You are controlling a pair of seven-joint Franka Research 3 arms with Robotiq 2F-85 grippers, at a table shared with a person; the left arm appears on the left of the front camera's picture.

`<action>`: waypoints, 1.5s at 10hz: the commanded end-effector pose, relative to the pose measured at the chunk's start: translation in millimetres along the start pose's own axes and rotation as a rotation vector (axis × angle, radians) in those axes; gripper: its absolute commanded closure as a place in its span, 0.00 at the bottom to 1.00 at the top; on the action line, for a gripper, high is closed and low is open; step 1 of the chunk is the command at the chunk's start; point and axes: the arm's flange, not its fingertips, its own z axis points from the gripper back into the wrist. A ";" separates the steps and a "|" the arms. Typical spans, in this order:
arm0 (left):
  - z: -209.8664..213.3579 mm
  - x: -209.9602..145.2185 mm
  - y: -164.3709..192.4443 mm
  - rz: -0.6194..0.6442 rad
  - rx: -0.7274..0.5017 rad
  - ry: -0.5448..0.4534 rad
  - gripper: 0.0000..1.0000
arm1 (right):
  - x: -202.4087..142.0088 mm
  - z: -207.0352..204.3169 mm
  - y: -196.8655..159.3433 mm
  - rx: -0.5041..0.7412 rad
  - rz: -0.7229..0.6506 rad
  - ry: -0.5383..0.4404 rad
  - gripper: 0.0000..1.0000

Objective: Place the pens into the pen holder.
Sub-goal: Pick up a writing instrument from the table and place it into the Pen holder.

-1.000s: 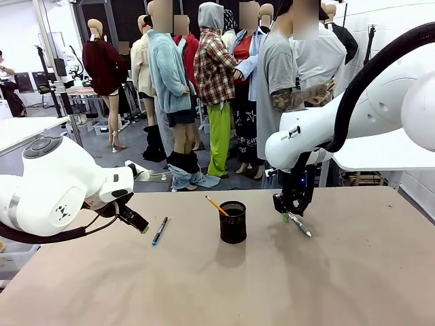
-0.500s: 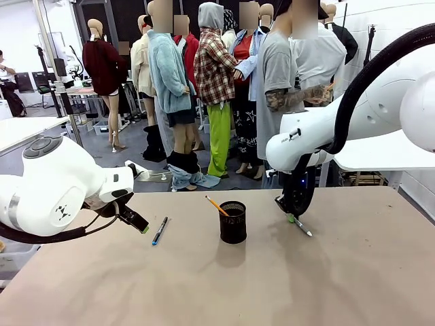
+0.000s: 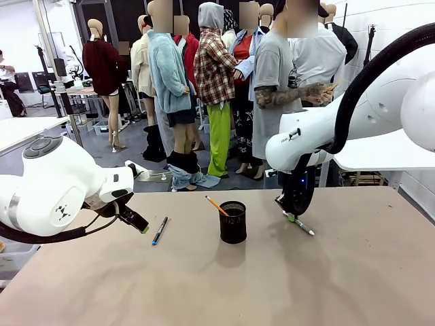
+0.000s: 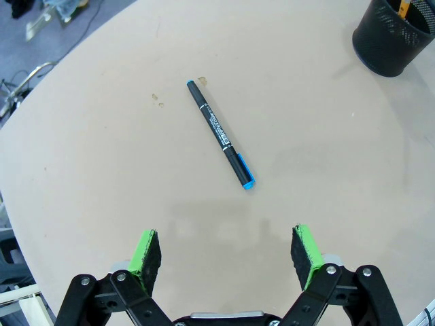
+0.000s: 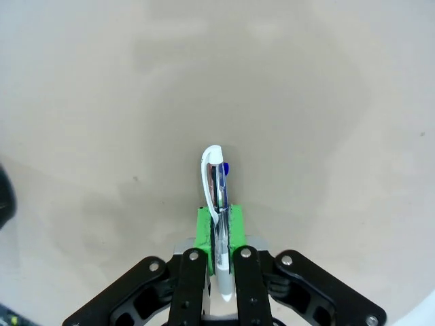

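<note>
The tan counter (image 3: 217, 285) spans the front view, with both white arms over it. The left arm (image 3: 54, 190) comes in low over the left edge. Its jaws stand wide apart and hold nothing, and their green pads (image 4: 145, 251) hang above bare counter. The right arm (image 3: 319, 136) reaches down toward the far right part of the counter, to the right of the pen holder. Its jaws are clamped on the silvery pen (image 3: 298, 225).

A person in a grey T-shirt (image 3: 275, 81) stands beyond the far edge, one forearm held across the body.

The black mesh pen holder (image 3: 233, 223) stands upright near the middle of the counter, a little toward the far edge. The orange pencil (image 3: 216, 205) is in it, leaning to the left with its upper end over the rim.

The dark pen with the blue cap (image 3: 160, 231) lies flat on the counter between the left jaws and the pen holder, apart from both. In the left wrist view it lies ahead of the open jaws.

The silvery pen slants down and to the right from the right jaws. In the right wrist view its white clip end sticks out past the pads (image 5: 202, 227). Whether its tip touches the counter cannot be told.
</note>
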 end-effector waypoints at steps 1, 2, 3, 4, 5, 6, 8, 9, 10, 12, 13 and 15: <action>0.9 -0.3 1.7 0.005 0.000 -0.002 0.00 | -30.2 25.5 6.5 0.045 0.103 -0.083 1.00; 0.9 -0.3 1.7 0.005 0.000 -0.002 0.00 | -48.4 46.3 8.1 0.107 0.204 -0.140 1.00; 0.9 -0.3 1.7 0.005 0.000 -0.002 0.00 | -61.6 62.0 9.6 0.149 0.293 -0.192 1.00; 0.9 -0.3 1.7 0.005 0.000 -0.002 0.00 | -72.3 75.5 12.1 0.204 0.392 -0.247 1.00; 0.9 -0.3 1.7 0.005 0.000 -0.002 0.00 | -83.1 87.3 15.5 0.273 0.514 -0.330 1.00; 0.9 -0.3 1.7 0.005 0.000 -0.002 0.00 | -90.4 96.0 20.1 0.327 0.582 -0.412 1.00; 0.9 -0.3 1.7 0.005 0.000 -0.002 0.00 | -91.9 110.9 28.3 0.418 0.711 -0.591 1.00; 0.9 -0.3 1.7 0.005 0.000 -0.002 0.00 | -94.2 115.3 33.8 0.467 0.767 -0.662 1.00; 0.9 -0.3 1.7 0.005 0.000 -0.002 0.00 | -91.7 122.9 41.7 0.538 0.853 -0.764 1.00; 0.9 -0.3 1.7 0.005 0.000 -0.002 0.00 | -77.5 129.5 51.4 0.613 0.952 -0.882 1.00; 0.9 -0.3 1.7 0.005 0.000 -0.002 0.00 | -71.3 131.0 54.4 0.677 0.971 -0.923 1.00; 0.9 -0.3 1.7 0.005 0.000 -0.002 0.00 | -58.4 129.1 68.8 0.718 0.999 -0.946 1.00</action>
